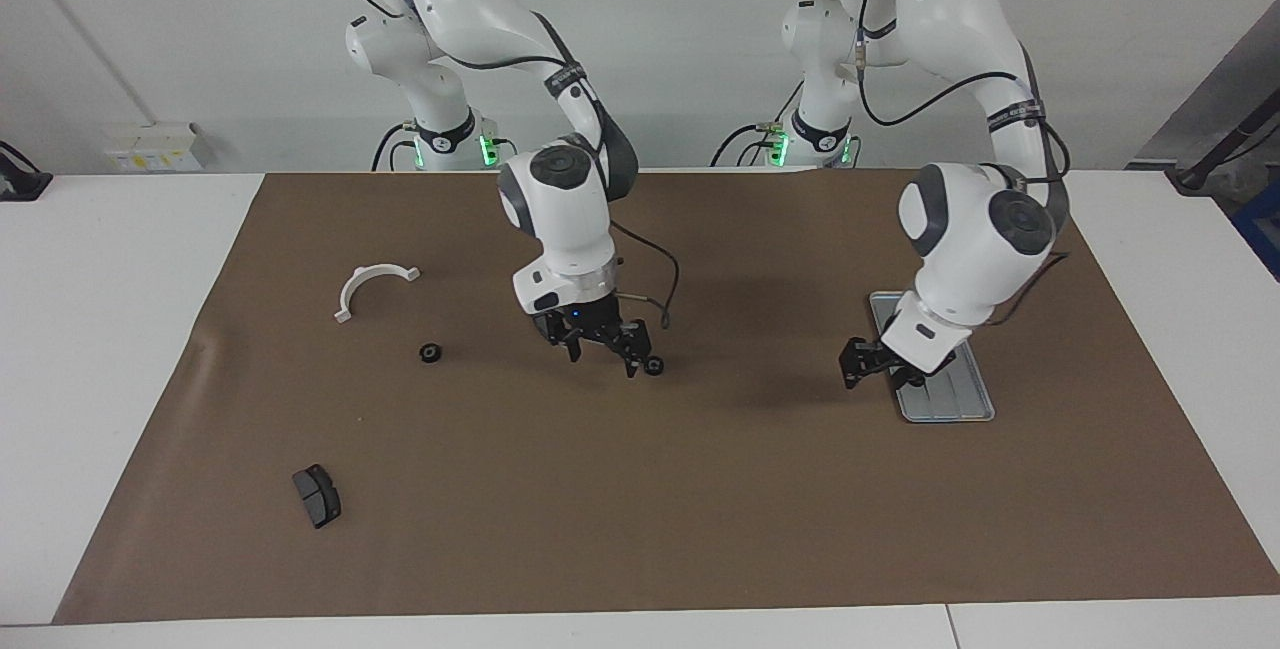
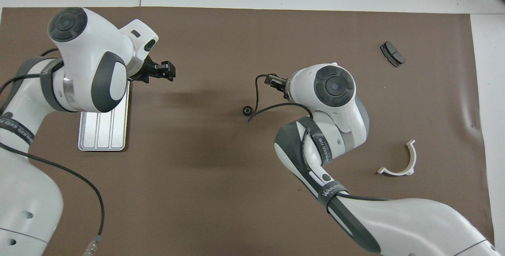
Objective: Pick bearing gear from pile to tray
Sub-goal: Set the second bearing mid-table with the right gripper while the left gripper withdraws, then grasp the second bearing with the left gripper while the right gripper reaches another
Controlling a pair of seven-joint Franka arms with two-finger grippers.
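A brown mat (image 1: pixel 640 489) covers the white table (image 1: pixel 110 329). The right arm (image 2: pixel 323 145), its strap lettered "WANKEO" as far as legible, holds the right gripper (image 1: pixel 600 344) released above the mat; a small black gear (image 1: pixel 654 366) lies on the mat just beside it. The left gripper (image 1: pixel 868 359) hangs spread and empty over the mat at the metal tray (image 1: pixel 965 399)'s edge. Toward the right arm's end of the table lie a white half-ring (image 1: pixel 372 287), a brake pad (image 1: pixel 317 495) and a second gear (image 1: pixel 430 353); whether a gear sits in the tray cannot be told.
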